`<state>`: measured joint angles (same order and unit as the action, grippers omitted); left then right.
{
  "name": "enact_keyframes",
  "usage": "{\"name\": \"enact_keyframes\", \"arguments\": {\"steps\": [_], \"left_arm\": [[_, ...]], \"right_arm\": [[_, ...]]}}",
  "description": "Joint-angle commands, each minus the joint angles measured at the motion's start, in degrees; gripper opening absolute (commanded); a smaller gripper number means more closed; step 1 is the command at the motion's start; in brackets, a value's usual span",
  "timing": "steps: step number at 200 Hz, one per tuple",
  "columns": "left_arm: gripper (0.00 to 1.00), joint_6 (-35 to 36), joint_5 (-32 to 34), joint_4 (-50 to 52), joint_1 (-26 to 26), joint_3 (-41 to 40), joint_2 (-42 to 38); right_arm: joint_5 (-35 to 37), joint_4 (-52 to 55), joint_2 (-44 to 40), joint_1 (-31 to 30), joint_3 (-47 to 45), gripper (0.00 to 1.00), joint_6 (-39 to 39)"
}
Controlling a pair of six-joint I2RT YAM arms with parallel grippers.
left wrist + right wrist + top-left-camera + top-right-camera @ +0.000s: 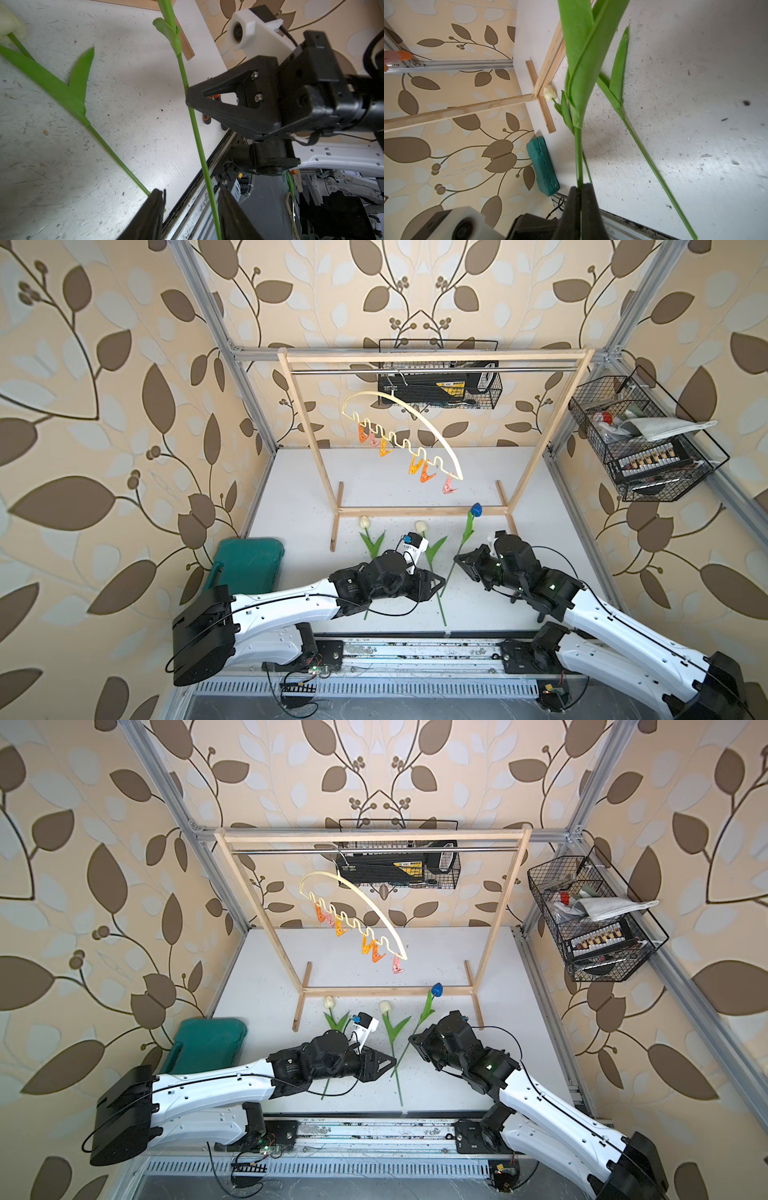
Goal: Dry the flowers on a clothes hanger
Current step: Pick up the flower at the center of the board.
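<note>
Left gripper (pixel 191 214) jaws stand apart, and the blue tulip (pixel 476 510) stem runs between them, close to 1 finger. Right gripper (pixel 580 193) is clamped on that same stem just below the leaves, holding the flower above the tabletop (pixel 291 497). 2 cream tulips (pixel 364 522) lie flat on the tabletop near the left arm. Behind them, the clothes hanger (pixel 401 443) hangs tilted from the rod (pixel 436 370) of the wooden rack (pixel 436 357).
</note>
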<state>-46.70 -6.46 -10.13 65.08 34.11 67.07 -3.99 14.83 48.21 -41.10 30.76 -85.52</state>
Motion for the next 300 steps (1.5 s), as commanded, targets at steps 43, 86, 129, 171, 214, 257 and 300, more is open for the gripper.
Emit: {"name": "enact_keyframes", "arguments": {"steps": [43,86,129,171,214,257,300], "left_arm": [[0.39,-0.47,-2.77,-4.08,0.67,3.13,2.51],[0.32,-0.91,-2.70,-4.73,0.66,2.41,2.30],[0.28,-0.93,-2.75,-4.20,0.66,2.41,2.01],[0.14,-1.12,-2.85,-4.41,0.69,2.02,2.03],[0.00,-1.61,-2.17,-2.93,0.66,2.51,1.32],[0.00,-5.68,5.90,21.16,0.62,11.58,-0.17],[0.00,-11.72,6.20,42.99,0.42,19.43,-4.64]], "right_arm": [[4.05,-0.86,2.42,-3.08,2.60,0.00,-1.42],[5.48,-0.59,3.90,-4.23,4.02,0.00,-1.18],[6.44,0.11,3.89,-4.56,4.98,0.00,-0.69],[6.71,0.02,4.01,-4.95,5.40,0.00,-0.62],[7.56,0.51,4.10,-5.87,6.01,0.00,-0.21],[7.50,9.62,1.44,-6.48,9.21,0.66,10.50],[6.19,20.67,-7.03,-9.98,7.08,0.70,29.00]]}}
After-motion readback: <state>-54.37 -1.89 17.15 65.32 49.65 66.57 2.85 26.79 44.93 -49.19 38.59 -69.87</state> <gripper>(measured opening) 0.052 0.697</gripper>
